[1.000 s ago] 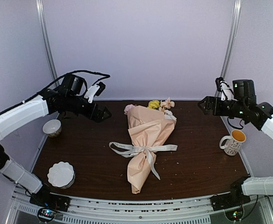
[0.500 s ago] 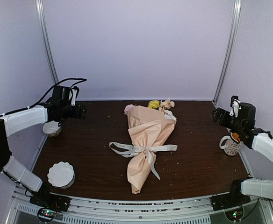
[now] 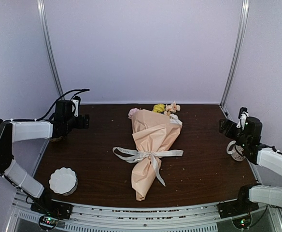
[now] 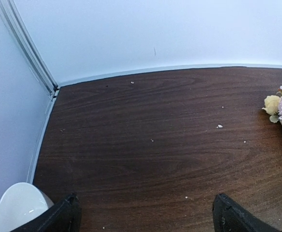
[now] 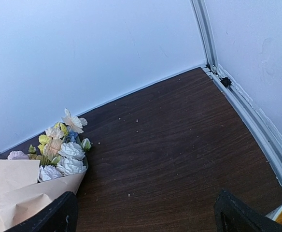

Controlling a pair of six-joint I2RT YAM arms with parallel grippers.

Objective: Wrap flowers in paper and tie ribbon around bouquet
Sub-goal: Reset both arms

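— Two claws: what are they holding?
— Nothing. Your left claw (image 3: 84, 121) is hanging with jaws spread wide at the worktop's (image 3: 92, 145) left edge; your right claw (image 3: 224, 126) is gaping equally wide beside the mug (image 3: 233, 151).
— And the bouquet (image 3: 153, 135)?
— It is lying mid-worktop, between them, ribbon (image 3: 148, 154) tied around its waist, blossoms (image 3: 159, 108) pointing toward the back wall (image 3: 146, 48).

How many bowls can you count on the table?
2. A scalloped white bowl sits near the front left corner. A smaller plain bowl sits at the left edge farther back, and it is mostly hidden in the overhead view.
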